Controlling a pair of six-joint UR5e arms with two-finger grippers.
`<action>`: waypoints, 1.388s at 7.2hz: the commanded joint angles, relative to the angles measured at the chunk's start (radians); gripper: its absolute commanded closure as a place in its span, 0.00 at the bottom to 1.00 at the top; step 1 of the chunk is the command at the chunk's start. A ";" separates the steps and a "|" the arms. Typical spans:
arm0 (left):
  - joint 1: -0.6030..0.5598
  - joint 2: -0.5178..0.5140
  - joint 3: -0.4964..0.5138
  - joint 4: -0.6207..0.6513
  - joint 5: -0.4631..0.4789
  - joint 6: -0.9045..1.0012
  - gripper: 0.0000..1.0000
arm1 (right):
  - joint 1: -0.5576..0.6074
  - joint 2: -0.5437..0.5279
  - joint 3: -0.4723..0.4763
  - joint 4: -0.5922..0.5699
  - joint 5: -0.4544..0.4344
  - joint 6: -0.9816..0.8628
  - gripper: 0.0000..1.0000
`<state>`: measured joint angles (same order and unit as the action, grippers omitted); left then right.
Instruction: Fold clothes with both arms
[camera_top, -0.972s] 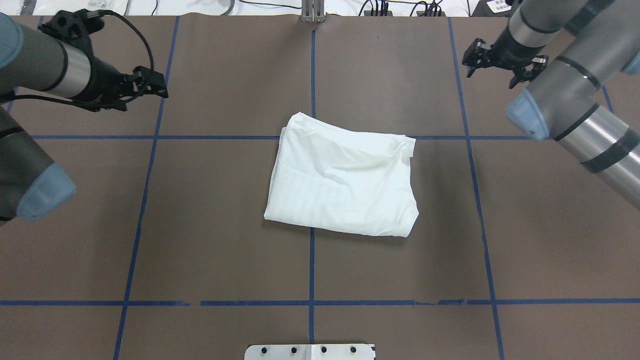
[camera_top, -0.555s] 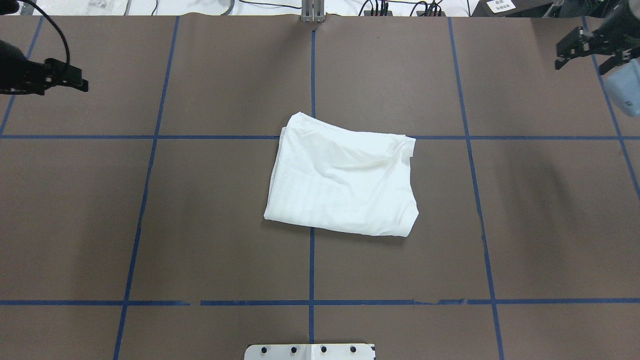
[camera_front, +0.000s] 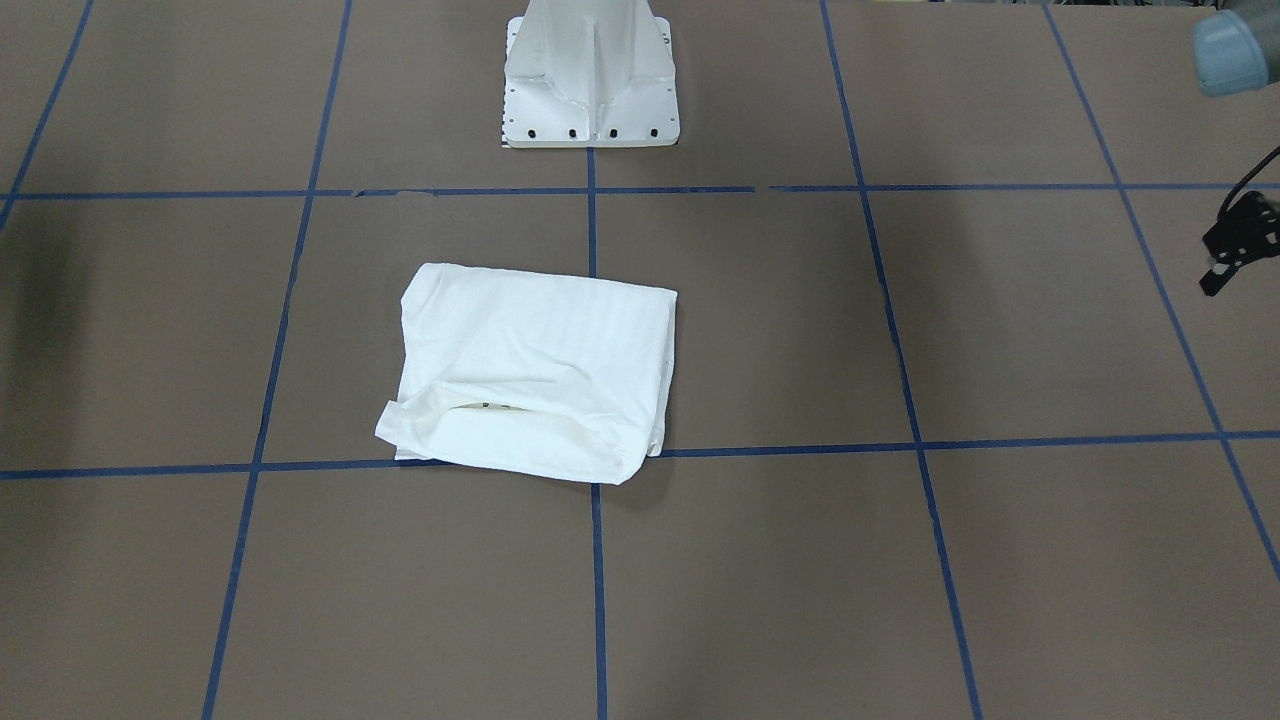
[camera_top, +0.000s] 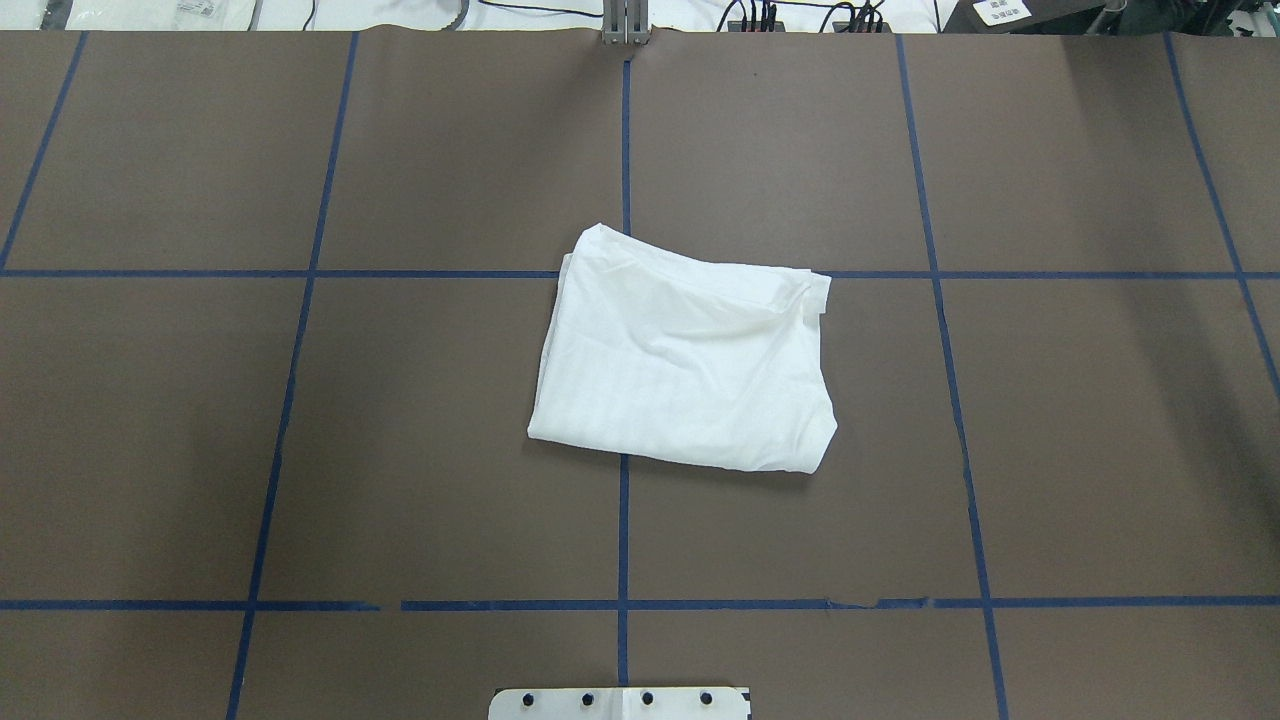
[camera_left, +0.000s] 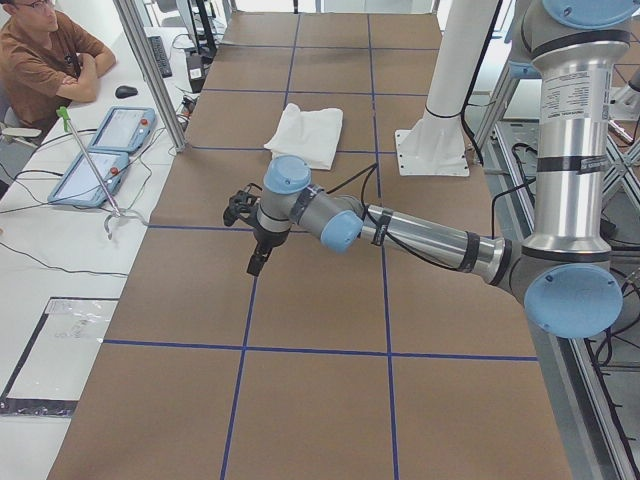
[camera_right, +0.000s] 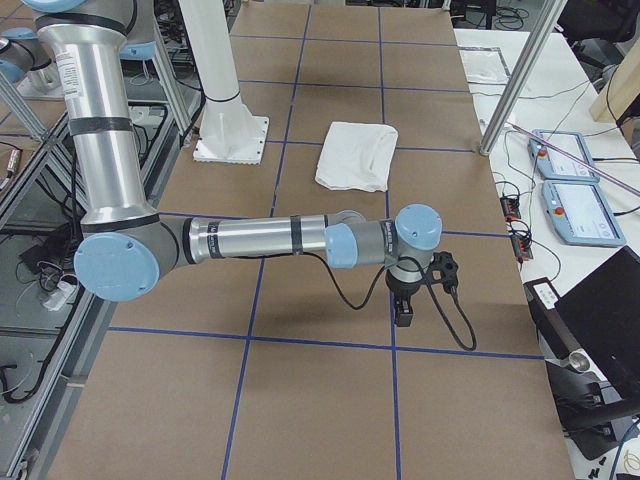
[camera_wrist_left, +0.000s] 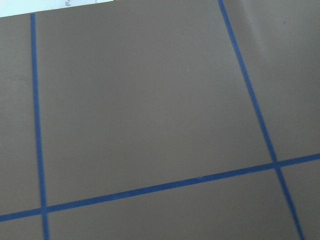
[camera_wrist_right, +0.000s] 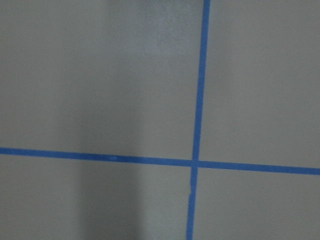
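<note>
While the left gripper (camera_left: 257, 255) and right gripper (camera_right: 404, 308), jaw gaps not discernible, hung well clear of the shirt (camera_top: 685, 360), its loose, unpressed flap (camera_front: 520, 440) could spring open.

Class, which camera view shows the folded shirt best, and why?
Overhead exterior: the shirt lies whole, central and unobstructed. Front-facing also shows it whole, off-centre. Both side views show it small and far. The wrist views show only table.
</note>
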<state>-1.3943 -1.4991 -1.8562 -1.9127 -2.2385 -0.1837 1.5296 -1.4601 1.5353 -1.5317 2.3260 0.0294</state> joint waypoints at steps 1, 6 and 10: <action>-0.067 0.068 0.025 0.004 -0.003 0.145 0.01 | 0.069 -0.101 0.049 0.007 -0.008 -0.117 0.00; -0.069 0.082 0.104 -0.028 0.007 0.089 0.01 | 0.061 -0.170 -0.026 0.139 0.022 -0.102 0.00; -0.094 0.076 0.177 0.078 -0.003 0.090 0.01 | 0.061 -0.154 0.031 0.122 0.093 0.087 0.00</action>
<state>-1.4859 -1.4200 -1.6808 -1.8874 -2.2401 -0.0938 1.5907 -1.6094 1.5313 -1.4045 2.4047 0.0502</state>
